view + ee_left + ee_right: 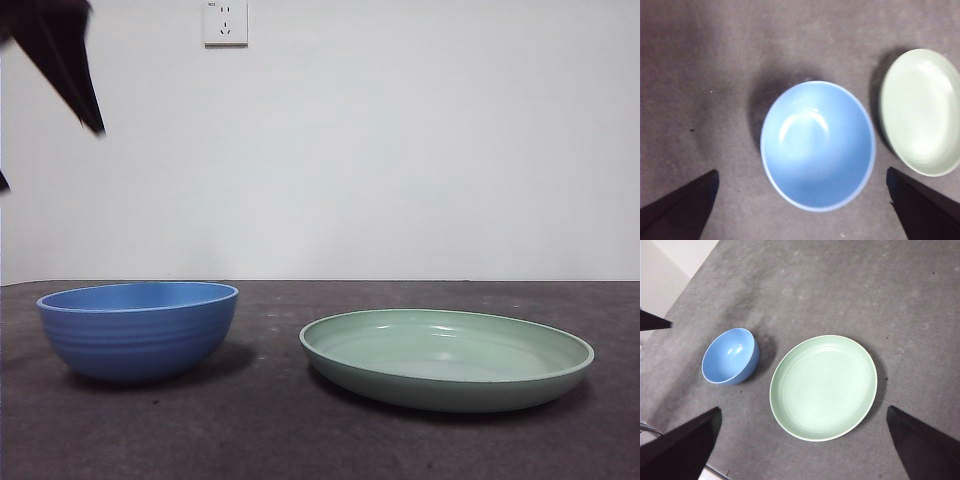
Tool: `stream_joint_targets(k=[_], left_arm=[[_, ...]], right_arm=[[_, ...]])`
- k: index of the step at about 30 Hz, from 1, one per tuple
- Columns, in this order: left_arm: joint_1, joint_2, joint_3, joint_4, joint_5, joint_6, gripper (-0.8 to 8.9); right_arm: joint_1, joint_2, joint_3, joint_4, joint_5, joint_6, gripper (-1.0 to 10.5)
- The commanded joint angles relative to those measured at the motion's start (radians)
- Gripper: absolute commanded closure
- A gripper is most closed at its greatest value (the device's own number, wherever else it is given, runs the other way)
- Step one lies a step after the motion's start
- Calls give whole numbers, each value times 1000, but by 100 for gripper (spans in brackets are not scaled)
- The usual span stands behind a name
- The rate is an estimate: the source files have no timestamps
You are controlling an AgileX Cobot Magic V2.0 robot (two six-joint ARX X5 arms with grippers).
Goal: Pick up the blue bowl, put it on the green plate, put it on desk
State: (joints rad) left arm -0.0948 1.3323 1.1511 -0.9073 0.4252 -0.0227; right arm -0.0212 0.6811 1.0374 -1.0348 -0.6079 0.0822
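The blue bowl stands upright and empty on the desk, left of the green plate and a short gap apart from it. The plate is empty and lies flat. My left gripper hangs open high above the bowl, with its jaws spread less wide than the bowl; the plate lies to one side. In the front view a black arm tip shows at the top left corner. My right gripper is open and empty, high above the plate and the bowl.
A white wall with a socket stands behind the desk. In the right wrist view the desk's edge runs close beyond the bowl, and a black part of the other arm shows there.
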Motion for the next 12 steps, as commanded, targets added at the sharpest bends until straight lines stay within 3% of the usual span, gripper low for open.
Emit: stream_joint_targets(k=[1,12], left_arm=[[-2,87,19,22,0,15,198],[-2,343,19,67,0,15,258]], right_arm=[[1,3,14,8,-1,-11,377],[1,3,14,8,-1,-12,377]])
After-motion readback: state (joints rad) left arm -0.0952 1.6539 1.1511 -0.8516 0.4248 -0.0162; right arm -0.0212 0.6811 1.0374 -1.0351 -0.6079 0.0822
